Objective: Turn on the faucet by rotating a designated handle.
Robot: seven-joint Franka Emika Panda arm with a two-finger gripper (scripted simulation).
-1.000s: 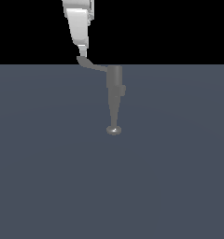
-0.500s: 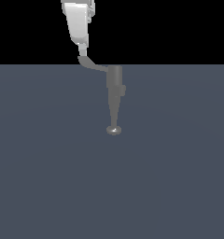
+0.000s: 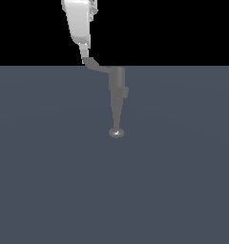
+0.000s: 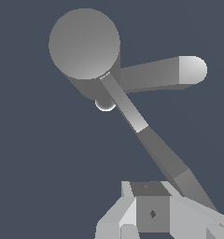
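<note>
The faucet [image 3: 117, 86] is a grey cylinder standing mid-floor, and its tapering spout runs down to a round tip [image 3: 116, 133]. The thin handle [image 3: 98, 66] projects from the cylinder's top toward the exterior view's left, with an upturned tip. My white gripper [image 3: 84, 57] comes down from above, and its narrow fingertips touch the handle's tip. The fingers look shut with nothing between them. In the wrist view the faucet's cylinder top [image 4: 84, 44], the spout [image 4: 156, 74] and the handle [image 4: 146, 135] show, and the handle runs down beside my gripper [image 4: 151, 212].
A flat dark blue-grey floor [image 3: 183, 181] spreads all round the faucet. A black background lies above it. No other objects are in view.
My gripper has shifted slightly at the handle's tip. The handle tip has moved a little toward the exterior view's right. The faucet body has not moved.
</note>
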